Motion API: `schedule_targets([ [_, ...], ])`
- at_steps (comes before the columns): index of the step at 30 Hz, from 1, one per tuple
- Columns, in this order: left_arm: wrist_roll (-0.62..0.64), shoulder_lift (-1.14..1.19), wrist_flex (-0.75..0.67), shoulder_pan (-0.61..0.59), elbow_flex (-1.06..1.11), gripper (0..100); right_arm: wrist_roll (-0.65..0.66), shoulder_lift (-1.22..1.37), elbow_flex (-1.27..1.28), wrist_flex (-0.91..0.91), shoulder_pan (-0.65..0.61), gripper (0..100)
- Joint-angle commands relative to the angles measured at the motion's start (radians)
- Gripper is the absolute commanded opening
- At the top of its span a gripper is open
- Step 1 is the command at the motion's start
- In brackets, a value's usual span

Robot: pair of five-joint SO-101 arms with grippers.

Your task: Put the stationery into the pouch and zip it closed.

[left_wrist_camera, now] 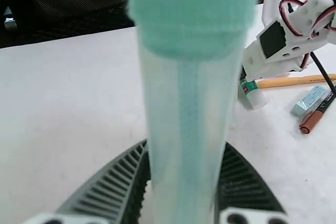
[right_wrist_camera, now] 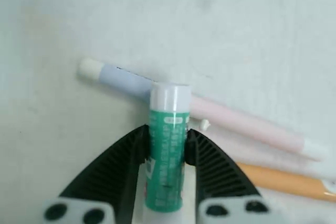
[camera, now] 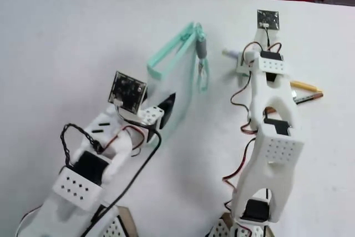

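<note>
Bench (camera: 66, 37) of plain white spans the high view, with a dark room beyond its far edge. From the near left corner the left arm (camera: 94, 165) slants toward the middle. The right arm (camera: 272, 148) runs from the near edge straight toward the far side, its wrist bent down.

Between them a mint-green, see-through pouch (camera: 177, 76) slants away from the left arm, with a dark zip pull (camera: 201, 45) at its far end. The left gripper (camera: 166, 106) is clenched on the pouch's near end, and the fabric stands upright between its jaws.

The right gripper (right_wrist_camera: 167, 135) is low over the bench, clamped on a green glue stick (right_wrist_camera: 167, 150) with a white cap. Just past the cap lies a pastel blue-and-pink pen (right_wrist_camera: 247, 127); whether they touch is unclear. An orange pencil (left_wrist_camera: 294, 81), a brown marker (left_wrist_camera: 315, 119) and a small eraser (left_wrist_camera: 310, 100) lie close by on the bench.
</note>
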Motion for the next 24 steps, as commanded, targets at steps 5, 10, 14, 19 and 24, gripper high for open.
schedule_targets([
  [5, 0.014, -0.013, -0.023, -0.002, -0.005, 18, 0.003, -0.12, -0.043, 0.088, 0.036, 1.9],
  [10, 0.014, -0.013, -0.023, -0.002, -0.005, 18, -0.031, -0.234, -0.041, 0.209, 0.005, 1.9],
  [14, 0.014, -0.013, -0.021, -0.002, -0.005, 18, -0.058, -0.344, -0.041, 0.309, -0.005, 1.9],
  [19, 0.009, -0.013, -0.017, -0.002, -0.005, 18, -0.051, -0.568, -0.043, 0.433, -0.015, 1.9],
  [24, 0.008, -0.015, -0.012, -0.002, -0.005, 19, -0.049, -0.86, -0.043, 0.545, -0.044, 1.9],
])
